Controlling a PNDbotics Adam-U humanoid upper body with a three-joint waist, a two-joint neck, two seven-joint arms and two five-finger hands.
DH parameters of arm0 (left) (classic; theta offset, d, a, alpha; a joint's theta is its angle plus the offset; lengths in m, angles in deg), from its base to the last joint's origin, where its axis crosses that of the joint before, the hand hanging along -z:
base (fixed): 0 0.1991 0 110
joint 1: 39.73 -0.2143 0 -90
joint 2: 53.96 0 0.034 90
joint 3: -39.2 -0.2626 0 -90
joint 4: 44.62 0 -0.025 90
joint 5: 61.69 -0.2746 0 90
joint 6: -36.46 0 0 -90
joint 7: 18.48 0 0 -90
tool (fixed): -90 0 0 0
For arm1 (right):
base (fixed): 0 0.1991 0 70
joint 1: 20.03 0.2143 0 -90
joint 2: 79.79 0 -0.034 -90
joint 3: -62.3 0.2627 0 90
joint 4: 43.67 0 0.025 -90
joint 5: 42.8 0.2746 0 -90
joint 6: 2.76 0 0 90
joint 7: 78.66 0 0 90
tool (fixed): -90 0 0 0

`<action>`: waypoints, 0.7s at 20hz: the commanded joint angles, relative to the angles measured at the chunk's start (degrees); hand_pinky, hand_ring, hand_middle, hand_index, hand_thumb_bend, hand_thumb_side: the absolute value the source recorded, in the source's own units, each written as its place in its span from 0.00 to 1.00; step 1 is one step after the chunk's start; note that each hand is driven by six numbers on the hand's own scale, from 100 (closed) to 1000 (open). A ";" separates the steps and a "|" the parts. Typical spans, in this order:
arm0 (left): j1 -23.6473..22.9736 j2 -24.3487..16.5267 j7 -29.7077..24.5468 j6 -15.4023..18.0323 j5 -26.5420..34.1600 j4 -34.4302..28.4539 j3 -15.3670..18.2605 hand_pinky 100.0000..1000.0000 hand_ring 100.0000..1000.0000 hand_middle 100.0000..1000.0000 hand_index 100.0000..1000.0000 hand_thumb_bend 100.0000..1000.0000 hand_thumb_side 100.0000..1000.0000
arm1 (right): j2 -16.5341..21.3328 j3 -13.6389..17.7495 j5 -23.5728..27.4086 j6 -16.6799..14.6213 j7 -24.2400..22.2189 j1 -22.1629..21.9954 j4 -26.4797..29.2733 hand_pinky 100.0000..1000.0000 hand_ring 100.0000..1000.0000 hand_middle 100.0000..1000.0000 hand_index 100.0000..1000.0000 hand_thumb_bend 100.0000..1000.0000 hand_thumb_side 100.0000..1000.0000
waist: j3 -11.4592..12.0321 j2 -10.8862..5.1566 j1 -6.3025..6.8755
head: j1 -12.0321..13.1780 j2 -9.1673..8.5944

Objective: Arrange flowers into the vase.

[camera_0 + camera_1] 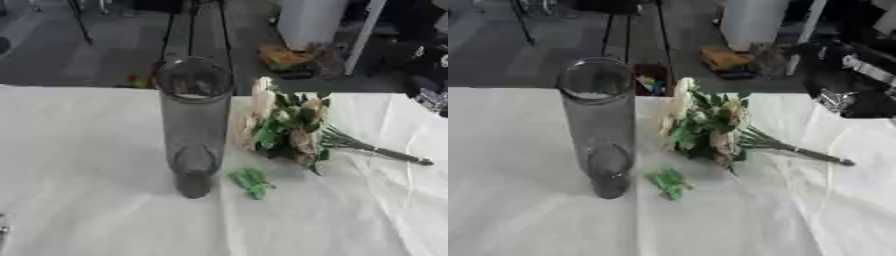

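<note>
A tall smoky grey glass vase stands upright in the middle of the white-clothed table, with nothing in it. To its right a bunch of flowers with cream and peach blooms and green leaves lies flat, its dark stems pointing right. A small green sprig lies loose by the vase's foot. My right hand, black with silver parts, shows at the table's far right edge, apart from the flowers. A grey sliver at the lower left edge, apparently my left hand, stays far from everything.
The cloth is creased on the right side. Beyond the table's far edge lie a dark floor, a white bin, an orange object and a small box of coloured items.
</note>
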 commanded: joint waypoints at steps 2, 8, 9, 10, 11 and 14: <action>0.97 -0.50 -0.27 0.06 -0.07 -0.69 0.01 0.77 0.83 0.86 0.92 0.00 0.92 | 2.32 1.39 1.90 -10.55 -14.50 0.99 -0.14 1.00 1.00 0.88 1.00 0.00 0.61 | 0.08 -0.96 -0.14 | -0.07 -0.63; 1.13 -0.47 -0.38 0.07 0.06 -0.69 -0.06 0.77 0.83 0.86 0.92 0.00 0.92 | 2.29 2.25 3.23 -8.42 -15.16 1.61 -0.81 0.95 1.00 0.84 1.00 0.00 0.68 | 0.40 -0.86 -0.25 | -0.18 -0.94; 1.14 -0.46 -0.40 0.06 0.09 -0.69 -0.07 0.77 0.83 0.86 0.92 0.00 0.92 | 2.28 2.35 2.96 -8.13 -14.77 1.72 -0.91 0.93 1.00 0.82 1.00 0.00 0.68 | 0.45 -0.86 -0.25 | -0.21 -0.99; 1.16 -0.45 -0.42 0.06 0.12 -0.69 -0.08 0.77 0.83 0.86 0.92 0.00 0.92 | 2.22 2.48 2.54 -7.85 -14.15 1.86 -1.05 0.91 1.00 0.81 1.00 0.00 0.70 | 0.51 -0.86 -0.26 | -0.25 -1.04; 1.17 -0.44 -0.43 0.05 0.15 -0.69 -0.08 0.77 0.83 0.86 0.92 0.00 0.92 | 2.13 2.64 1.98 -7.60 -13.40 2.02 -1.23 0.89 1.00 0.80 1.00 0.00 0.70 | 0.56 -0.86 -0.26 | -0.27 -1.09; 1.14 -0.35 -0.49 -0.01 0.22 -0.69 -0.10 0.77 0.83 0.86 0.92 0.00 0.92 | 1.83 3.28 -0.37 -6.42 -10.90 2.76 -2.32 0.90 1.00 0.84 1.00 0.06 0.72 | 0.62 -0.89 -0.24 | -0.44 -1.23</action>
